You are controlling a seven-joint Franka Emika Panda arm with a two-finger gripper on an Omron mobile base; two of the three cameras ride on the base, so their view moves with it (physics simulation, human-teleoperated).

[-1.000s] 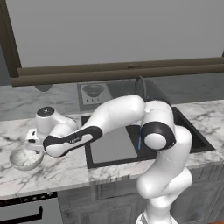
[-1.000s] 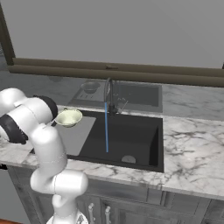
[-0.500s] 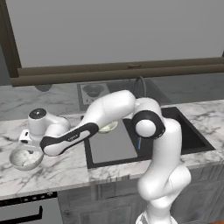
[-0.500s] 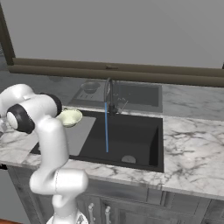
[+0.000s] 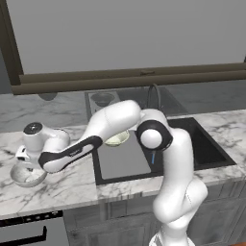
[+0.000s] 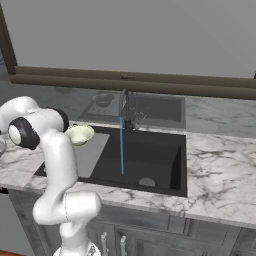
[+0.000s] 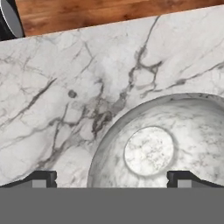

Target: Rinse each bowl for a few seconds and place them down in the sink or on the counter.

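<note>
While the gripper [image 7: 111, 179] hangs fully spread and holding nothing above the grey bowl [image 7: 162, 144] on the counter [image 7: 65, 96], the cream bowl [image 6: 79, 134] rests by the sink [image 6: 150, 160].

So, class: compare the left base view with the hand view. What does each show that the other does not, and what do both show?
Left base view alone: the arm reaching left, the black sink with its grey panel, the tap, and the cream bowl at the panel's far edge.
Hand view alone: a brown strip beyond the counter, and the open tool with its tips either side of the grey bowl's rim.
Both: the grey bowl on the marble counter, under the hand.
</note>
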